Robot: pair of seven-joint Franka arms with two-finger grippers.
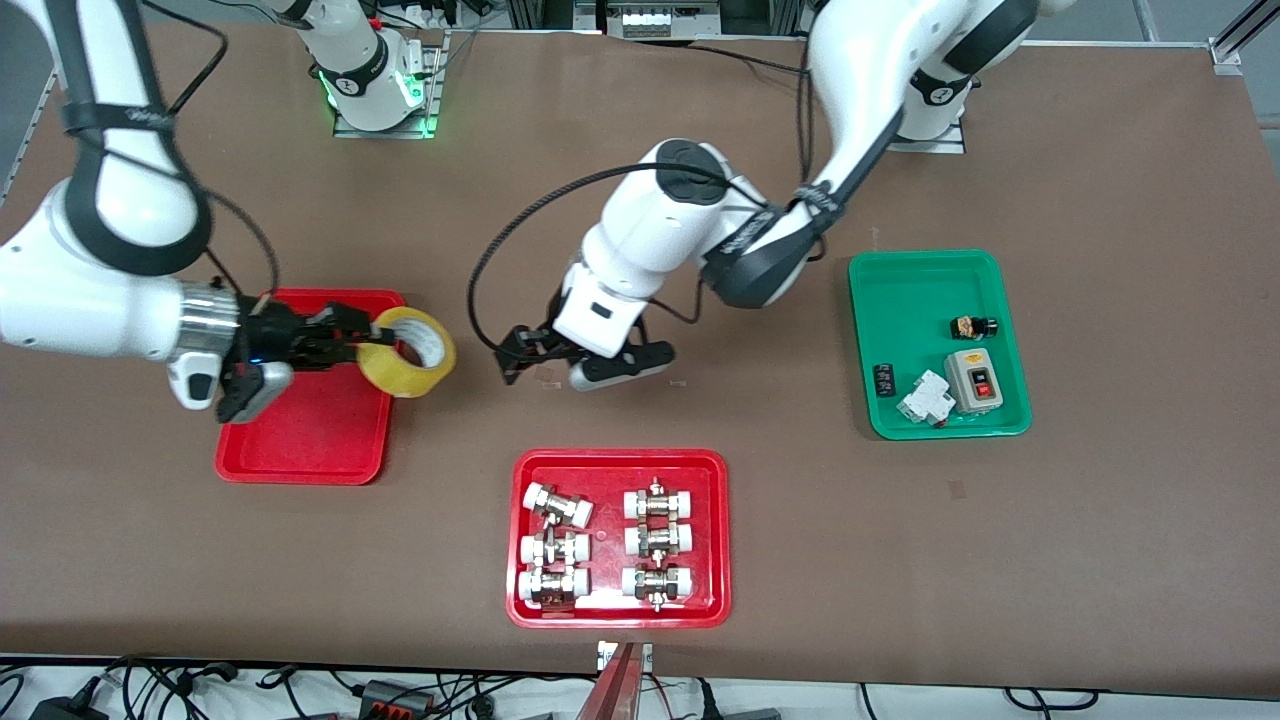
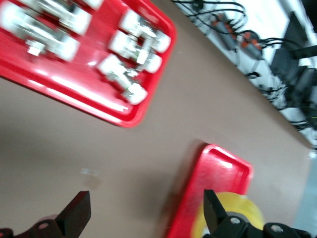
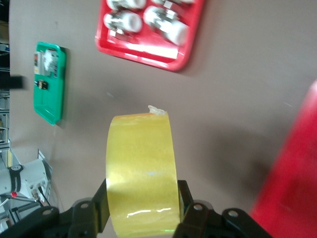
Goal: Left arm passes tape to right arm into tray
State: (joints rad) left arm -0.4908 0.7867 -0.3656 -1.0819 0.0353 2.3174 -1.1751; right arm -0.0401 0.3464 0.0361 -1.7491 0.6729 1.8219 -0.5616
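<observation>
My right gripper (image 1: 378, 340) is shut on the yellow tape (image 1: 410, 352) and holds it in the air over the edge of the plain red tray (image 1: 300, 445) that faces the right arm's end. In the right wrist view its fingers (image 3: 101, 203) clamp the roll's two flat sides, and the tape (image 3: 141, 158) hangs between them; the gripper (image 3: 142, 206) is shut on it. My left gripper (image 1: 527, 353) is open and empty over bare table beside the tape, toward the table's middle. The left wrist view shows its jaws wide apart (image 2: 146, 213), with the tape (image 2: 247, 215) and the tray (image 2: 220, 166) past one finger.
A red tray with white-capped metal fittings (image 1: 715, 540) lies nearer the front camera, mid-table. A green tray (image 1: 900, 300) holding small electrical parts sits toward the left arm's end. The fittings tray also shows in the left wrist view (image 2: 126, 115) and the right wrist view (image 3: 148, 49).
</observation>
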